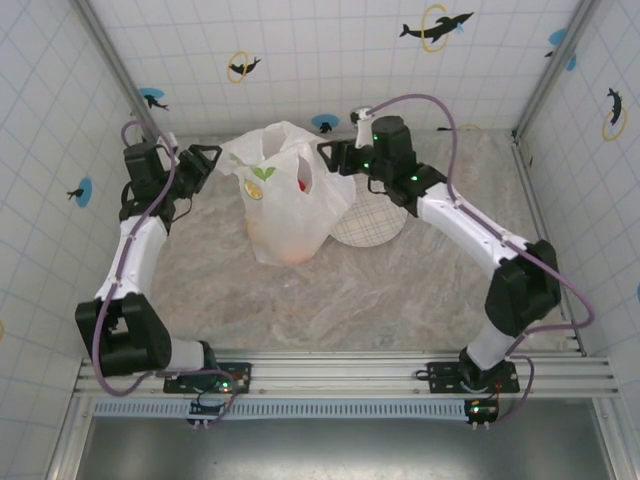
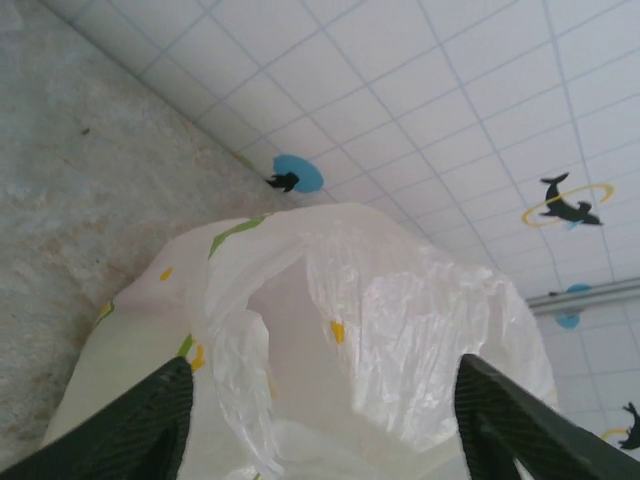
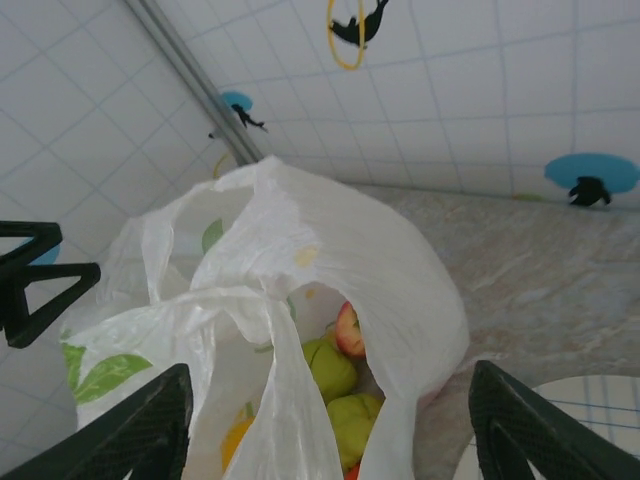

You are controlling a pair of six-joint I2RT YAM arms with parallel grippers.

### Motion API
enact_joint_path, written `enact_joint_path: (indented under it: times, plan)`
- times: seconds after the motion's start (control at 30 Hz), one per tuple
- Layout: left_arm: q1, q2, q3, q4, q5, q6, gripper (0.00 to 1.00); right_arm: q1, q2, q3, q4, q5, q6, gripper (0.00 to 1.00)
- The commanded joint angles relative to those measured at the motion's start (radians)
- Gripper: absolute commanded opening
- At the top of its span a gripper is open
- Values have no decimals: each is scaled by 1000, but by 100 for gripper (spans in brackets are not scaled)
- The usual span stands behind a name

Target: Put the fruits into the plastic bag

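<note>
White crinkly plastic marks the middle of my overhead view: the plastic bag (image 1: pixel 285 200) stands upright toward the back of the marbled table (image 1: pixel 400 300). Its mouth gapes upward and it partly covers a round checked plate (image 1: pixel 378 232) on its right. An orange glow low in the bag shows where some of the fruits (image 1: pixel 290 248) lie. My left arm has its elbow folded back near its base and its forearm runs up the left side. The wrist is bent inward, so the left gripper (image 1: pixel 208 166) points at the bag's left handle. My right arm has its elbow out wide and its forearm reaches diagonally back. That puts the right gripper (image 1: pixel 328 155) at the bag's upper right edge. From here I cannot tell whether either one touches the plastic.

On the left wrist camera, the left gripper (image 2: pixel 322 365) is spread wide. Its two dark fingers (image 2: pixel 140 430) sit in the bottom corners with the bag's rumpled top between them, unclamped.

On the right wrist camera, the right gripper (image 3: pixel 330 370) is likewise spread wide and grips nothing, and a bag handle drapes between its fingers. Through the open mouth I see a red apple (image 3: pixel 350 330) above two green pears (image 3: pixel 330 365), all inside the bag. The plate's rim shows at the lower right, and the left gripper shows beyond the bag at the left edge.
</note>
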Motion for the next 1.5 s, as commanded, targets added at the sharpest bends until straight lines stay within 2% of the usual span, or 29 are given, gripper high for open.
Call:
enact_joint_path:
  times: [0.0, 0.23, 0.37, 0.43, 0.6, 0.73, 0.83, 0.97, 1.13, 1.3, 1.33, 1.47]
  plan:
    - [10, -82, -48, 35, -74, 44, 78, -25, -96, -54, 19, 68, -41, 79]
    - [12, -250, -237, 64, -283, 112, 98, -88, -206, -167, -4, 149, -97, 92]
    - [-9, -324, -354, 79, -390, 97, 98, -132, -272, -285, -1, 235, -136, 100]
    - [-40, -351, -408, 79, -461, 80, 98, -153, -311, -350, -3, 287, -150, 99]
    - [-142, -398, -568, 145, -725, 34, 98, -199, -415, -561, 63, 381, -156, 100]
    - [-173, -390, -672, 240, -874, 20, 98, -235, -440, -669, 77, 427, -155, 100]
    - [-180, -364, -736, 322, -964, 46, 98, -252, -453, -736, 88, 463, -153, 100]
    - [-181, -315, -802, 426, -1063, 148, 98, -269, -494, -838, 150, 531, -159, 100]
    - [-182, -217, -841, 541, -1101, 349, 98, -301, -526, -1006, 283, 616, -181, 99]
    - [-185, -98, -889, 702, -985, 465, 97, -352, -470, -1156, 429, 604, -201, 99]
    - [-187, -91, -872, 678, -969, 478, 97, -358, -452, -1171, 450, 607, -201, 99]
    - [-192, -58, -972, 906, -955, 604, 97, -376, -357, -1243, 605, 610, -247, 100]
